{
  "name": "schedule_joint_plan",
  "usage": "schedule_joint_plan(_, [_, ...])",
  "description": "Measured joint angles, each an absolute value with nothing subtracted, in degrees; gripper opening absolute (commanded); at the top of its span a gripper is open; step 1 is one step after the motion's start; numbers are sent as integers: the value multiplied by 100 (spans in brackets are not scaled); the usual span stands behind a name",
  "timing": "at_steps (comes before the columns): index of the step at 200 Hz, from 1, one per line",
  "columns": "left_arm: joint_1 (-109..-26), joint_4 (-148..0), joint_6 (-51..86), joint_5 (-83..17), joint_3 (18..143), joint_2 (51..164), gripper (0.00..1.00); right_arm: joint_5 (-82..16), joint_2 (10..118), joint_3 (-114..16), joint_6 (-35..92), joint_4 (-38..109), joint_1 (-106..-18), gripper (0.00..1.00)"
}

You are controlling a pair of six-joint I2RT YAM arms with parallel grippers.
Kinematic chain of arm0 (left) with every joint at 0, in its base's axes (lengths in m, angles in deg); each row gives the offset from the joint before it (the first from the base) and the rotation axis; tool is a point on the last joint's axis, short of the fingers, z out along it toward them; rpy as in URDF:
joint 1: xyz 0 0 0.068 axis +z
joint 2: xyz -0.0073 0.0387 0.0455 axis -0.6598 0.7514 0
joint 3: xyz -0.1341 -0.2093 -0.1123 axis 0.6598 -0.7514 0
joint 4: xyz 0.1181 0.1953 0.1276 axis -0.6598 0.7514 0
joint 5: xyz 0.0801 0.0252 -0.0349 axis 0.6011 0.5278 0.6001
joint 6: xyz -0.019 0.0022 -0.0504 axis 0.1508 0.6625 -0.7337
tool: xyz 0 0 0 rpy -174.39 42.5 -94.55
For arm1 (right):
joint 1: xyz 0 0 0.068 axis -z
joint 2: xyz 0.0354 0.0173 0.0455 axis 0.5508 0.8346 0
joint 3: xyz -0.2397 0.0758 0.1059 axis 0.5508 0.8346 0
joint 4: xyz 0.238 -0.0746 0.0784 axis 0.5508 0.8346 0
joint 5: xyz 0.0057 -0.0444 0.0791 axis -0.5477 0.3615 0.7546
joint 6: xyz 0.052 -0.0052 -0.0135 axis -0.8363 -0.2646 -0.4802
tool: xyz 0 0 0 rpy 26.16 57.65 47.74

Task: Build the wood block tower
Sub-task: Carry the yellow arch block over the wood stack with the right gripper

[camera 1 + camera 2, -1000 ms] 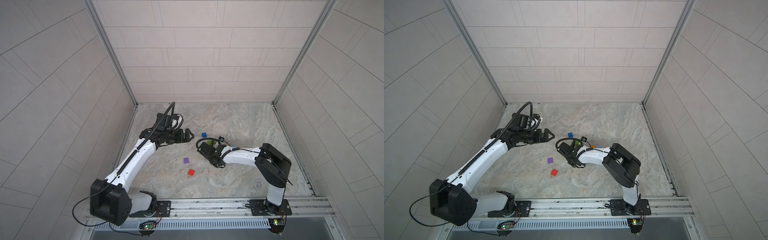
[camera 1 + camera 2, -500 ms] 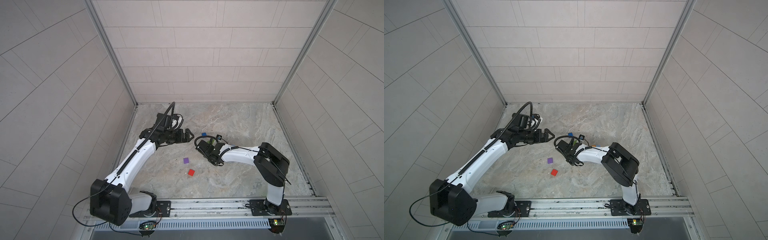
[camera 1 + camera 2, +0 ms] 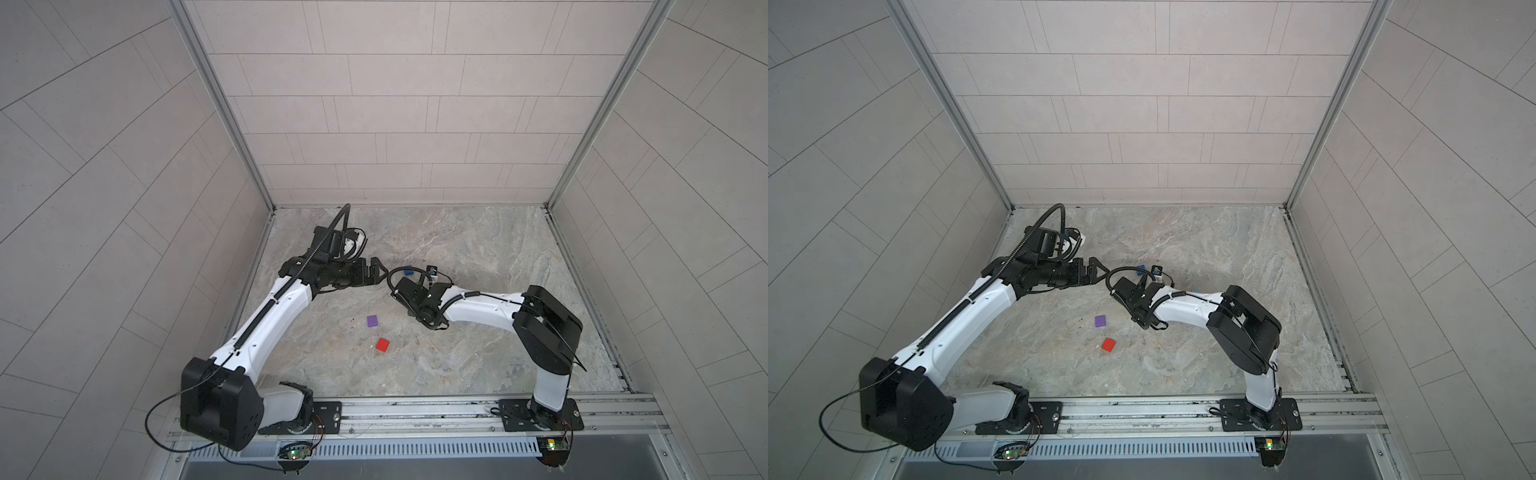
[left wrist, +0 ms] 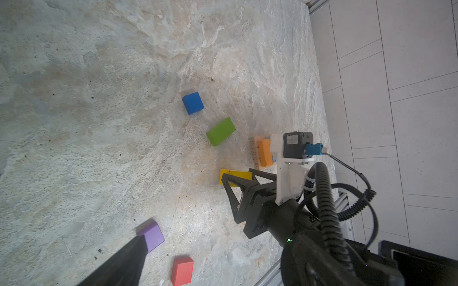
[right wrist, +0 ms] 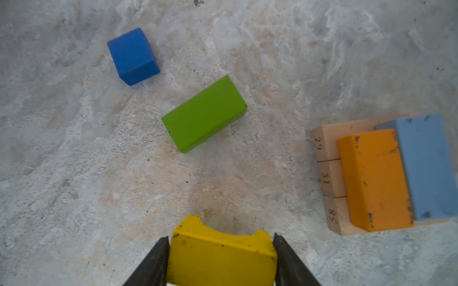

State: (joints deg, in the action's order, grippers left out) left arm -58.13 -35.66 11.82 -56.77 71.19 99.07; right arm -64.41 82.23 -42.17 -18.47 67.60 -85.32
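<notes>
Right end effector [image 5: 220, 237], edging leftward, is clamping the yellow bar [image 5: 220, 257].
Better lifting straight up; left end effector [image 3: 380, 271] is standing apart.

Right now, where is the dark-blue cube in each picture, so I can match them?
In a top view: dark-blue cube near the middle, partly hidden by the right arm.
In a top view: same spot, at that arm's wrist.
Left wrist view: cube beyond the green bar from the yellow bar.
Right wrist view: cube likewise beyond the green bar.
Shared landmark: green bar, in both wrist views only.
</notes>
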Motion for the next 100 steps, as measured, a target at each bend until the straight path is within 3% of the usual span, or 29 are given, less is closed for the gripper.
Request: schedule_joint_plan(100, [-5811, -3461, 1190, -5979, 6680, 9817, 100, -5919, 6949, -4027, -160, 6987, -7593, 50])
